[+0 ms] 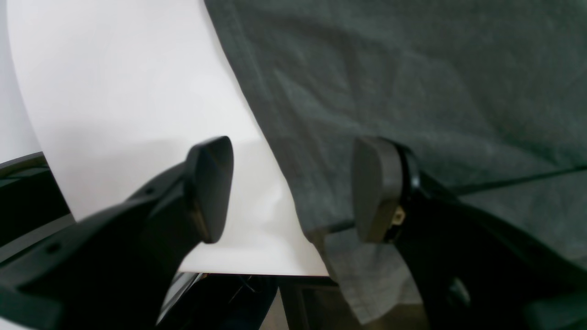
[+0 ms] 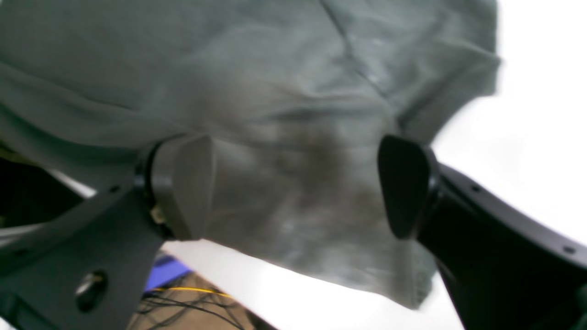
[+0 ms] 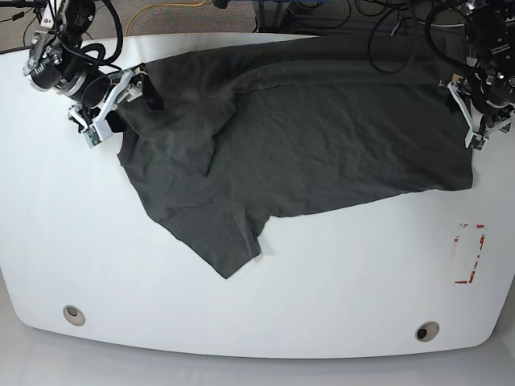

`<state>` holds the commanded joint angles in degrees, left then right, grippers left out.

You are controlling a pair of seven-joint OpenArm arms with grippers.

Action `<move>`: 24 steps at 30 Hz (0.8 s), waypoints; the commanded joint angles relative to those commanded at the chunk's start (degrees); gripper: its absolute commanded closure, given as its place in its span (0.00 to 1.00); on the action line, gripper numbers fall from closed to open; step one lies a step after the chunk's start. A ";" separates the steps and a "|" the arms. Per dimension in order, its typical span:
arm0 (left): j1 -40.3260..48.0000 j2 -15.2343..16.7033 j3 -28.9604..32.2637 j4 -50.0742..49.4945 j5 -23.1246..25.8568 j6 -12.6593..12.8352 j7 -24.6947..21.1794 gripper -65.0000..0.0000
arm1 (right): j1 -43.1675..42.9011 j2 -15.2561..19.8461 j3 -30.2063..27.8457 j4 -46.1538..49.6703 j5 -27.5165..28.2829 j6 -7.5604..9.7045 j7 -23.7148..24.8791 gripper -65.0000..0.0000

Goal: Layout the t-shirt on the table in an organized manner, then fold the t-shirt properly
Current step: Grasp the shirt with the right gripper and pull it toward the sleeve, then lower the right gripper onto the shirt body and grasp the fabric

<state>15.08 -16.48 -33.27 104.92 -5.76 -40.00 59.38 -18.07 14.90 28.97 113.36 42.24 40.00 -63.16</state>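
Bright, even light fills every view. The white surface [image 3: 322, 265] shines and looks washed out in the right wrist view, which is blurry. Soft shadows sit under the t-shirt [image 3: 306, 137].

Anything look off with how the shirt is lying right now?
Yes. The t-shirt lies skewed across the table, its far edge hanging over the table's back rim. One sleeve sticks out toward the front, and cloth is bunched with creases near the right hand.

Overhead base, wrist close-ups (shared cloth)
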 joint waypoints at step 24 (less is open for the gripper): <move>-0.09 -0.09 -0.09 0.00 0.00 0.00 0.00 0.42 | 18.20 -13.27 -19.08 -10.90 -36.48 0.00 3.25 0.18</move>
<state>14.99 -16.57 -33.36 104.92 -5.76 -40.00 59.38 0.13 1.63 9.89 102.46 5.76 40.00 -59.91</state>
